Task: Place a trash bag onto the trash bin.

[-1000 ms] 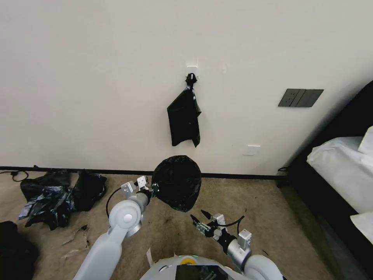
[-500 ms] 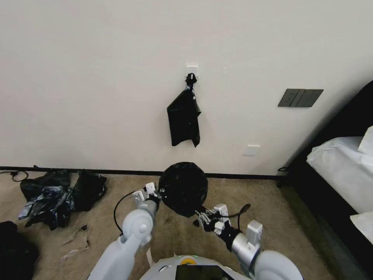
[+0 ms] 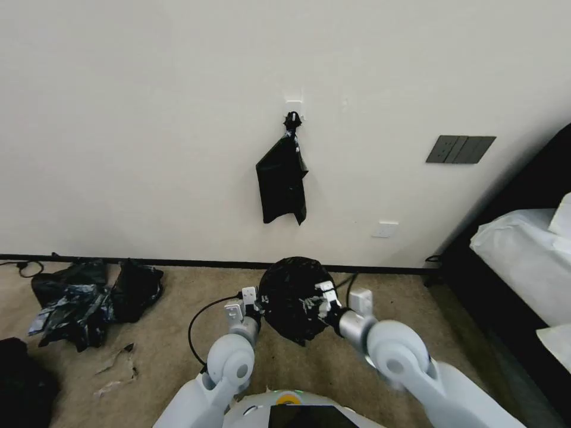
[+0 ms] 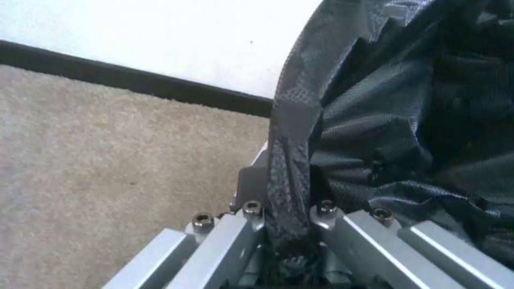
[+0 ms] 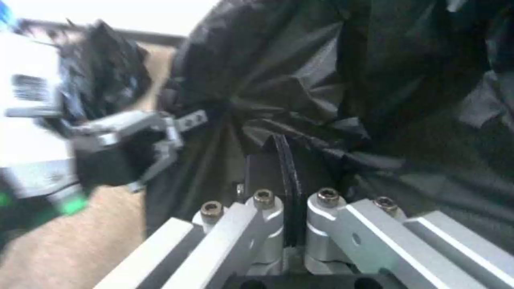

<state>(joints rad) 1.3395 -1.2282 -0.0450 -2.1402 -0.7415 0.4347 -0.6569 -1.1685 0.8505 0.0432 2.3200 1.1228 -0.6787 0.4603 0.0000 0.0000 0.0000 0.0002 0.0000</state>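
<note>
Left hand (image 3: 257, 305) pinches the bag (image 3: 292, 297) rim, right hand is shut on nothing; thin film could tear or slip if pulled.

The trash bag (image 3: 294, 297) hides whatever stands beneath it at lower centre. Only the left gripper's fingertips hold its film. The bed (image 3: 523, 261) is cut off at the right edge.

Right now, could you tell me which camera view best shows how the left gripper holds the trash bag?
The left wrist view: the left gripper is shut on a twisted strip of the trash bag. The head view shows it at the bag's left side, grip hidden. The right wrist view shows it farther off, blurred.
</note>
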